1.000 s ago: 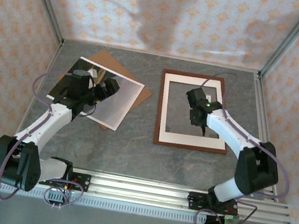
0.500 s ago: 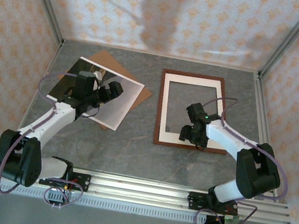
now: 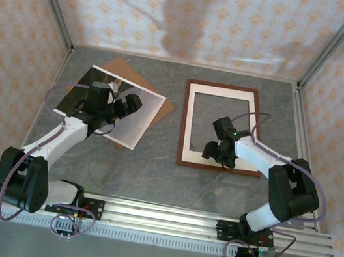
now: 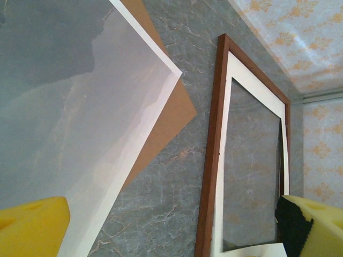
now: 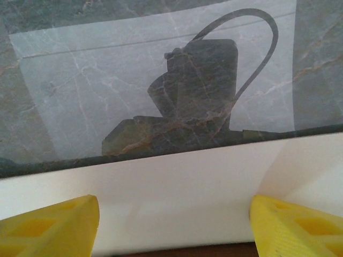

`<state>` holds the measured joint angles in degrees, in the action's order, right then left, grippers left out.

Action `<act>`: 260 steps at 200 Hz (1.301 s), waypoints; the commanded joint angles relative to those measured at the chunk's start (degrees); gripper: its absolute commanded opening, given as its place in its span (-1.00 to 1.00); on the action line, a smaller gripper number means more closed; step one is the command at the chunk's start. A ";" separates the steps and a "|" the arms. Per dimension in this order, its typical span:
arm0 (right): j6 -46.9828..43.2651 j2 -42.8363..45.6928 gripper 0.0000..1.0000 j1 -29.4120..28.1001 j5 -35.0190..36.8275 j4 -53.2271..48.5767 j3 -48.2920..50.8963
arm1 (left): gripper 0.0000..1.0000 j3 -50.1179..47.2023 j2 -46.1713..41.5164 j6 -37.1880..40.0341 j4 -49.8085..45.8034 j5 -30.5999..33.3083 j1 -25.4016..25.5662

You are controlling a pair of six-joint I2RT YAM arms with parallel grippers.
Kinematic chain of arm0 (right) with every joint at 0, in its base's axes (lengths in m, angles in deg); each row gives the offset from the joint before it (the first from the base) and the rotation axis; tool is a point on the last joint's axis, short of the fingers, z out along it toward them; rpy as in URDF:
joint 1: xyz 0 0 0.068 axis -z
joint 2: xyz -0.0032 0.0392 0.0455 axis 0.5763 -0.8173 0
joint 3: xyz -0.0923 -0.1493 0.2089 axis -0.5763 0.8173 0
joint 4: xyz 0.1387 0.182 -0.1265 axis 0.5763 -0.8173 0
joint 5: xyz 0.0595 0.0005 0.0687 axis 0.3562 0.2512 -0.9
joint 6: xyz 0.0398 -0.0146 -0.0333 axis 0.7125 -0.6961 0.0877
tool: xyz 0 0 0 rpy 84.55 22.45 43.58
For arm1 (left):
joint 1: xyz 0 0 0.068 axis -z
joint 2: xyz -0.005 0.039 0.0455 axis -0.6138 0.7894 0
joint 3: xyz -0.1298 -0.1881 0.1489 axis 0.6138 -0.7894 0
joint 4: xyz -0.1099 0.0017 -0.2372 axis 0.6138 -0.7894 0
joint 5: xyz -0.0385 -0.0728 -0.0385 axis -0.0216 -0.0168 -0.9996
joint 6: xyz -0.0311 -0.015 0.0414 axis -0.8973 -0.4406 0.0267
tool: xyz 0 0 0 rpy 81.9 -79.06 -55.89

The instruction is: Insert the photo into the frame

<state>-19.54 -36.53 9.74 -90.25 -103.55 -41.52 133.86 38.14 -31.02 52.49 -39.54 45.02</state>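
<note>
The grey marbled table [image 3: 150,178] carries everything. Seen from above, the thin reddish-brown wooden picture frame [image 4: 210,160] lies flat at about 2 o'clock from the table's middle. A white border mat with a cut-out window [image 5: 177,187] sits inside it, and the window looks glazed, since it mirrors the wrist above it.

The glossy rectangular landscape photo [image 3: 142,116] lies at about 10 o'clock, well apart from the frame and skewed against it. It rests on a plain brown cardboard backing board [image 3: 124,68], which pokes out from under it toward 12 and 3 o'clock.

The left gripper [image 3: 130,103] hangs over the photo with its yellow pads spread as wide as they go and nothing between them. The right gripper [image 3: 215,152] is over the mat's 6 o'clock strip, jaws well apart and holding nothing.

The step in hand seems to be bringing the right gripper down to the mat. If the photo is to be taken up later:
- Grip the print where it overhangs the board, at its 4 to 5 o'clock edge, so that one pad can get under it.
- Pinch only the pale margin (a glossy face marks easily).
- Lift it level, turn it square to the moulding before lowering, and get the right arm clear of the window first.
</note>
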 commanded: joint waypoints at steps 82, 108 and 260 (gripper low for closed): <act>-0.34 -0.48 0.47 0.21 1.61 0.65 -3.38 | 0.99 1.13 0.31 0.68 0.19 1.36 0.49; -2.30 5.03 0.47 -0.15 3.53 0.22 -3.22 | 0.99 1.23 0.30 1.49 -0.68 1.97 0.55; 5.32 -18.30 0.57 -2.78 -1.14 35.96 -22.78 | 0.99 1.78 1.09 3.46 -3.67 4.69 0.58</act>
<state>-17.64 -49.06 7.05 -92.23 -75.71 -58.87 133.90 39.85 -29.30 50.91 -36.50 45.02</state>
